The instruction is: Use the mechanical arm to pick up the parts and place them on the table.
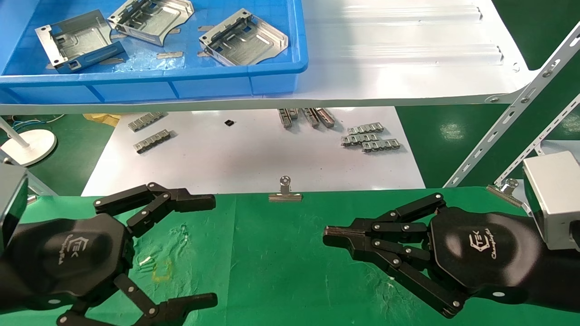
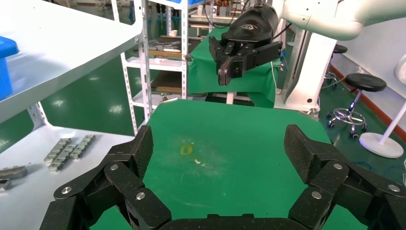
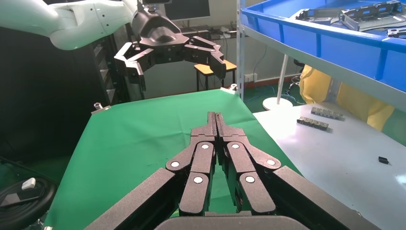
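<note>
Three shiny silver parts (image 1: 247, 38) lie in a blue bin (image 1: 272, 77) on the white shelf at the far left. My left gripper (image 1: 213, 251) hovers wide open and empty over the green table (image 1: 272, 253) at the near left; its fingers (image 2: 139, 153) frame bare cloth in the left wrist view. My right gripper (image 1: 326, 237) is shut and empty over the table at the near right, fingertips pointing left. In the right wrist view its fingers (image 3: 215, 120) are pressed together. The parts also show in that view (image 3: 364, 14).
Small ribbed grey strips (image 1: 369, 138) lie on a white board (image 1: 253, 154) below the shelf. Binder clips (image 1: 284, 192) edge the cloth. A yellow square mark (image 1: 162, 269) sits near my left gripper. A slanted shelf strut (image 1: 507, 117) stands at the right.
</note>
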Available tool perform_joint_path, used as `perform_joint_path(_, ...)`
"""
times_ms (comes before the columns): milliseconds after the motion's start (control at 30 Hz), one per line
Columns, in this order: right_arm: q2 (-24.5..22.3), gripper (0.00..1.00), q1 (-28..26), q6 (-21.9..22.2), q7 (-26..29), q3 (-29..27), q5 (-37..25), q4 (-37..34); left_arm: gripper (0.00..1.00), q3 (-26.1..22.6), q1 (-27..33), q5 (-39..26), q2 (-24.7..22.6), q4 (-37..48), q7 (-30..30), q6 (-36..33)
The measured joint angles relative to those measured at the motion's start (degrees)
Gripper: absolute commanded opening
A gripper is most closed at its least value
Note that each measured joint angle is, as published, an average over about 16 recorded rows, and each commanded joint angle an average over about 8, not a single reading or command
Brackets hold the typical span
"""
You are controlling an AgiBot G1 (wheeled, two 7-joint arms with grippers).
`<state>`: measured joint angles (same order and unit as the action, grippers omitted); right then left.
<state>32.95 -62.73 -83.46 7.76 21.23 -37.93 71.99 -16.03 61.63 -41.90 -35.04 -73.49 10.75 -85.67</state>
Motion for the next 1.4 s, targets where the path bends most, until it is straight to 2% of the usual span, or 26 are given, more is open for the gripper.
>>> perform_joint_path(433,0.0,0.00,0.0,0.0,0.0,0.0,0.0,0.0,1.00,0.2,0.4,0.0,0.0,0.1,0.0,0.2)
perform_joint_path(633,0.0,0.00,0.0,0.0,0.0,0.0,0.0,0.0,1.00,0.4,4.0,-1.1,-0.7,1.2,0.9,2.4)
perform_joint_path(767,0.0,0.00,0.0,0.0,0.0,0.0,0.0,0.0,1.00,-0.4,9.7,-4.1,-2.6,3.9,2.0,5.5)
perform_joint_path(900,0.0,0.00,0.0,0.0,0.0,0.0,0.0,0.0,1.00,-2.5,17.9,-9.7,-6.5,9.4,3.4,9.6)
perform_joint_path(1233,0.0,0.00,0.0,0.0,0.0,0.0,0.0,0.0,1.00,-11.2,39.7,-27.2,-21.1,33.2,3.2,18.9)
perform_joint_path(1300,0.0,0.03,0.0,0.0,0.0,0.0,0.0,0.0,0.90,-12.6,42.9,-29.8,-23.7,38.2,2.4,20.0)
perform_joint_path(1400,0.0,0.40,0.0,0.0,0.0,0.0,0.0,0.0,0.52,-14.3,46.9,-32.8,-27.0,45.2,1.0,21.1)
